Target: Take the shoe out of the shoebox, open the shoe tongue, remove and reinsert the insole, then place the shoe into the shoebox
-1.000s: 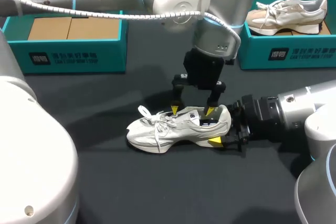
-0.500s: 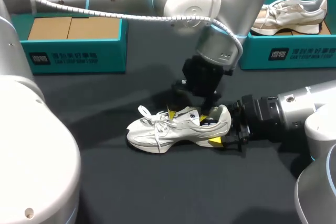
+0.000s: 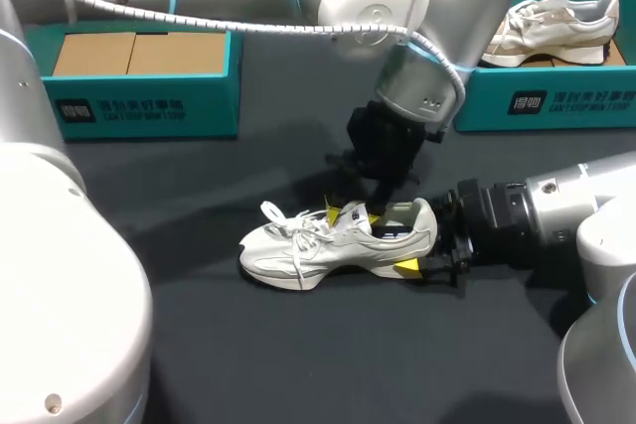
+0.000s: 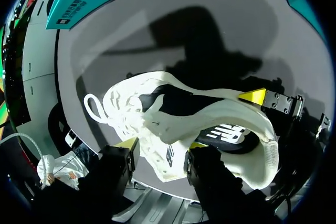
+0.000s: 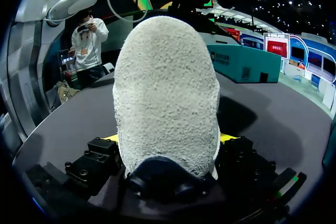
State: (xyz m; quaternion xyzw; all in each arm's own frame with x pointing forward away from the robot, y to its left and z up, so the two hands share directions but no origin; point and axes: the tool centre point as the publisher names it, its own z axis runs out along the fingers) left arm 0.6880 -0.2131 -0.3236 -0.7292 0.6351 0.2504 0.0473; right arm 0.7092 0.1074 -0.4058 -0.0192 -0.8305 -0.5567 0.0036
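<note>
Worktop (image 3: 248,345): dark grey and matte.
Far edge: two teal boxes, the left shoebox (image 3: 139,106) showing cardboard inside, the right shoebox (image 3: 556,101) holding a second shoe (image 3: 552,27).
Shoe (image 3: 318,245): white, upright on its sole mid-worktop (well apart from both boxes), toe toward my left side.
Right tool (image 3: 417,245): level with the worktop, clamped on the heel, one finger on each side.
Left tool (image 3: 353,213): hung over the shoe's opening, fingers closing on the tongue (image 4: 168,153).

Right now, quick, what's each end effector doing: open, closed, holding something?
Left end effector: closing on the shoe, on its upper by the opening.
Right end effector: closed on the shoe, at its heel.
</note>
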